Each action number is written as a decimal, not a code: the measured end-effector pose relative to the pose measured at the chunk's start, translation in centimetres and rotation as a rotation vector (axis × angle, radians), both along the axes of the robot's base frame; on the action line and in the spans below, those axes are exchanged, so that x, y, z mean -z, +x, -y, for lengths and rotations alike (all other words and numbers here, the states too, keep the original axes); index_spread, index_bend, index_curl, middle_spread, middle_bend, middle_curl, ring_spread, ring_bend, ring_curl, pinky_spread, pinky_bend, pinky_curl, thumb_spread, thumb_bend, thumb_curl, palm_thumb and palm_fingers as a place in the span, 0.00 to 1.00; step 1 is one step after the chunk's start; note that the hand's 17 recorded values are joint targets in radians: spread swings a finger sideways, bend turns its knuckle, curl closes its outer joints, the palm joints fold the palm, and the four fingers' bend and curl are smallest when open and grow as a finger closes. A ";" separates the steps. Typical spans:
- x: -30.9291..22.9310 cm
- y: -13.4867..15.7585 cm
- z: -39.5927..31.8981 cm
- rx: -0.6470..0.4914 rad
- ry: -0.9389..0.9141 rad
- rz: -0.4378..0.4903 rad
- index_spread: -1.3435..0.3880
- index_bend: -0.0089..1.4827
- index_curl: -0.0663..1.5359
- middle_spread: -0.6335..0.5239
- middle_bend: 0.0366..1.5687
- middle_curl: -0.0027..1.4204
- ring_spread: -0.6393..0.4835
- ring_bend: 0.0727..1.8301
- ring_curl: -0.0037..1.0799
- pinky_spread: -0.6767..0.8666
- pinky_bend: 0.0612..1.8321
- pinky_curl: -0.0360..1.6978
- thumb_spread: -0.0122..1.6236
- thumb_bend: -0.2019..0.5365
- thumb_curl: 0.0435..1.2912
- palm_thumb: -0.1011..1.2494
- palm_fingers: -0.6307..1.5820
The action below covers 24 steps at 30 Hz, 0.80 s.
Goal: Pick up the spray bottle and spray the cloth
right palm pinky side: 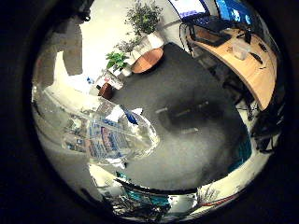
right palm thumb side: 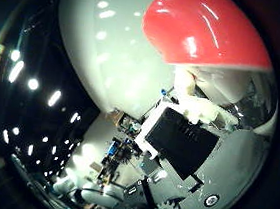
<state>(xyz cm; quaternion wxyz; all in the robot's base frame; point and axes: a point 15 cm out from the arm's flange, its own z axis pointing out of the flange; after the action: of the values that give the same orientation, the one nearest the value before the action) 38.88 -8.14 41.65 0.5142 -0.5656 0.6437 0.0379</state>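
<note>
The spray bottle is right against my palm. Its white head (right palm thumb side: 114, 61) with a glossy red cap (right palm thumb side: 203, 25) fills much of the thumb side view. Its clear body with a blue and red label (right palm pinky side: 110, 137) shows in the little finger side view, hanging well above the dark carpet. My hand (right palm thumb side: 181, 139) shows as white and black finger parts curled against the bottle's head, with geared parts beside them. I can make out no cloth in either view.
Far below lies a dark grey carpet (right palm pinky side: 196, 121). A curved wooden desk (right palm pinky side: 247, 65) carries screens and small items. Potted plants (right palm pinky side: 142, 18) and a round wooden table (right palm pinky side: 147, 60) stand by the wall. A white surface's edge (right palm pinky side: 60, 163) runs beside the bottle.
</note>
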 end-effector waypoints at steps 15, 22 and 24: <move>-5.9 -6.8 -6.8 -0.270 -0.079 -0.137 0.61 0.76 0.63 0.33 0.76 0.85 0.38 0.79 0.72 0.26 0.75 0.42 0.42 0.26 0.92 0.81 0.80; -8.4 -5.8 -11.1 -0.304 -0.096 -0.181 0.61 0.76 0.63 0.33 0.76 0.85 0.38 0.80 0.72 0.25 0.74 0.42 0.42 0.26 0.94 0.81 0.80; -8.2 -5.2 -11.8 -0.303 -0.110 -0.218 0.61 0.76 0.63 0.33 0.76 0.85 0.38 0.80 0.72 0.25 0.74 0.42 0.42 0.26 0.95 0.81 0.80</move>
<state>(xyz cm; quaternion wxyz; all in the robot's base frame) 33.70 3.67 49.80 0.3984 -0.6758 0.6040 0.1406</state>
